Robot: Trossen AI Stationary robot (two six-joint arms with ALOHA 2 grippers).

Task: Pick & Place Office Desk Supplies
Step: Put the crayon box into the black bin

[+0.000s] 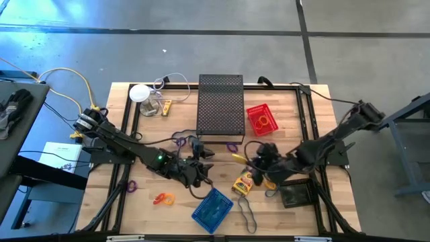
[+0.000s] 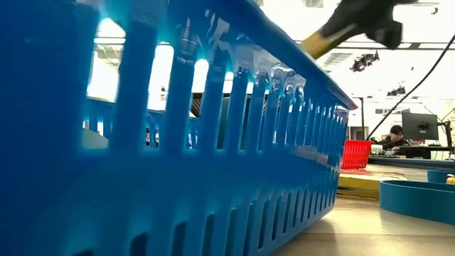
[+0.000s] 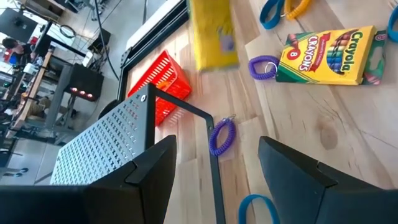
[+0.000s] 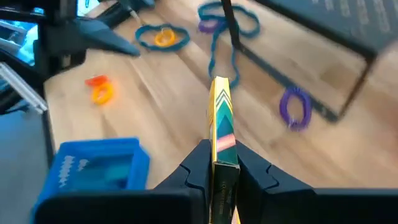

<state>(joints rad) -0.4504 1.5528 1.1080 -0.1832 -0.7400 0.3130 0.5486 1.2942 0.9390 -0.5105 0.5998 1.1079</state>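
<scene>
Right gripper (image 4: 217,177) is clamped on a thin yellow packet (image 4: 219,124), lifted off the table at about 4 o'clock from the black mesh box (image 1: 220,104), so we're mid-carry. Left gripper (image 3: 214,171) has its fingers apart and empty, hovering near a purple coil loop (image 3: 221,135) just below the box. Likely next: swing the packet to the blue basket (image 1: 213,208) at 6 o'clock and release over its opening; crayon box (image 1: 243,183) waits on the table
</scene>
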